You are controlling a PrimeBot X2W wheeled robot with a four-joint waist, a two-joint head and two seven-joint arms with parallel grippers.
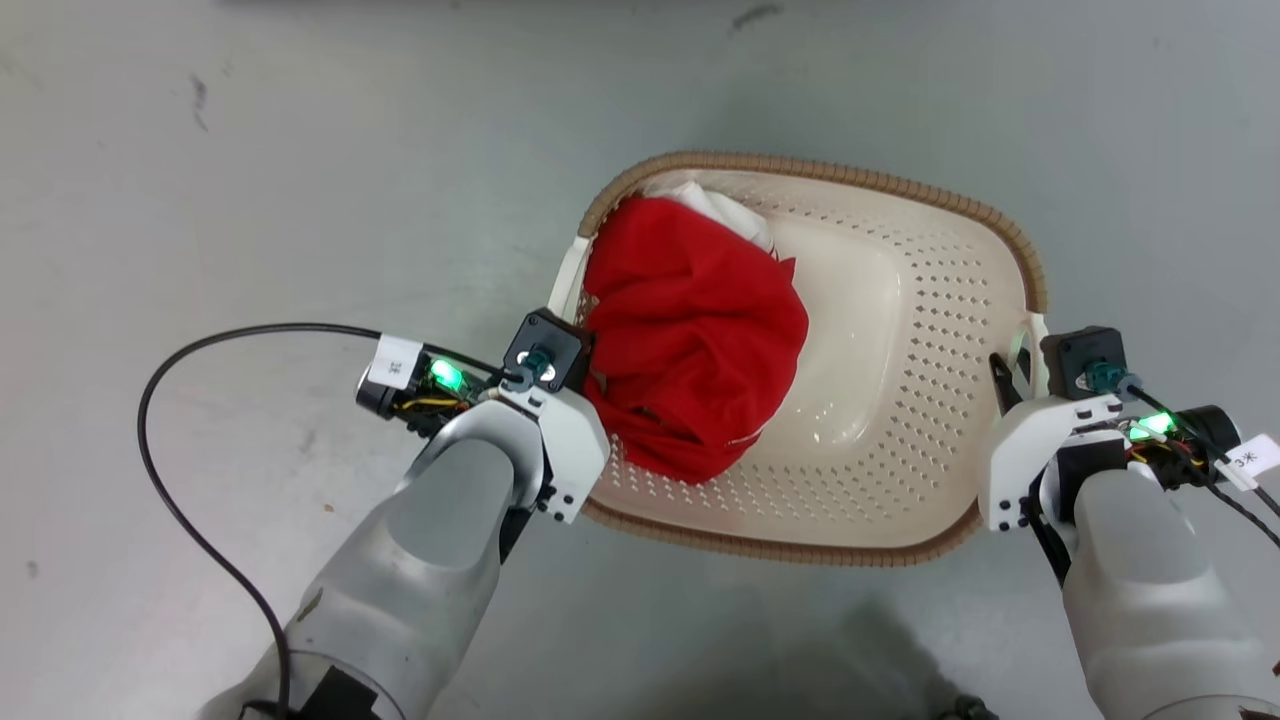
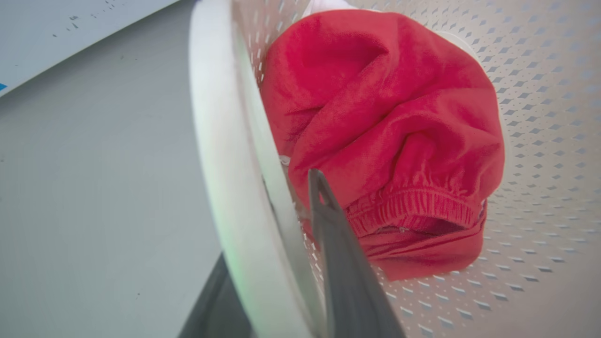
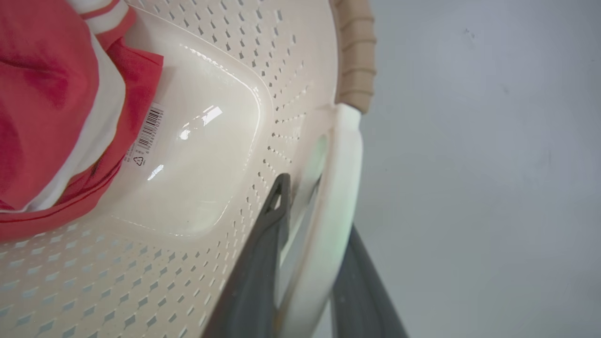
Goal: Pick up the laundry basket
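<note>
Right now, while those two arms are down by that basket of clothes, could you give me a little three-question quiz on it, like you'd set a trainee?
1. What colour is the big garment in the laundry basket?
2. True or false: clothes cover the basket's whole floor.
3. The jaws of the left gripper and the right gripper each straddle:
A. the brown braided rim
B. a white loop handle
C. the garment

Key
1. Red.
2. False: the part of the floor nearer the right gripper is bare, with a barcode sticker showing.
3. B, one handle on each side of the basket.
</note>
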